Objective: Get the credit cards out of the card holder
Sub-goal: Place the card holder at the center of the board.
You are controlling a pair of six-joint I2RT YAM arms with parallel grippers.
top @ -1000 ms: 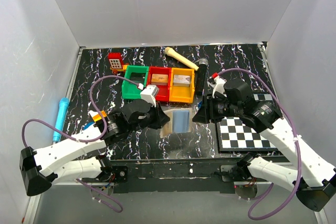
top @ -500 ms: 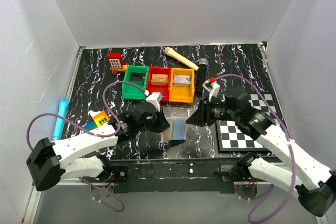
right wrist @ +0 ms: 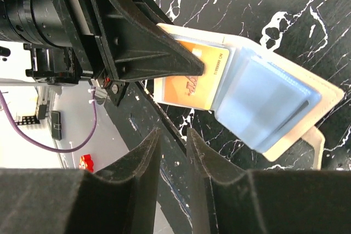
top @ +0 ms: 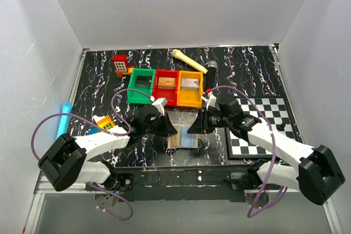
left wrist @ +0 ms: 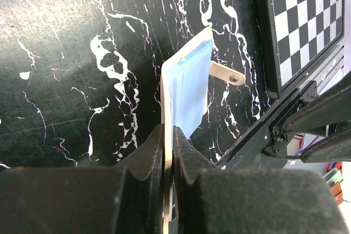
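From above, the card holder [top: 182, 138] is sitting open just left of the checkered board [top: 263, 119], with the left gripper [top: 170, 130] and right gripper [top: 193, 127] flanking it. In the left wrist view, the left jaws are clenching the holder's tan edge. In the right wrist view, an orange credit card [right wrist: 192, 80] is poking from the holder's panel away from the board. The right jaws are hovering slightly parted, gripping nothing.

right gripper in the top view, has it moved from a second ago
Yes. The right gripper has moved left, from right of the orange bin to directly in front of it, closing on the card holder.
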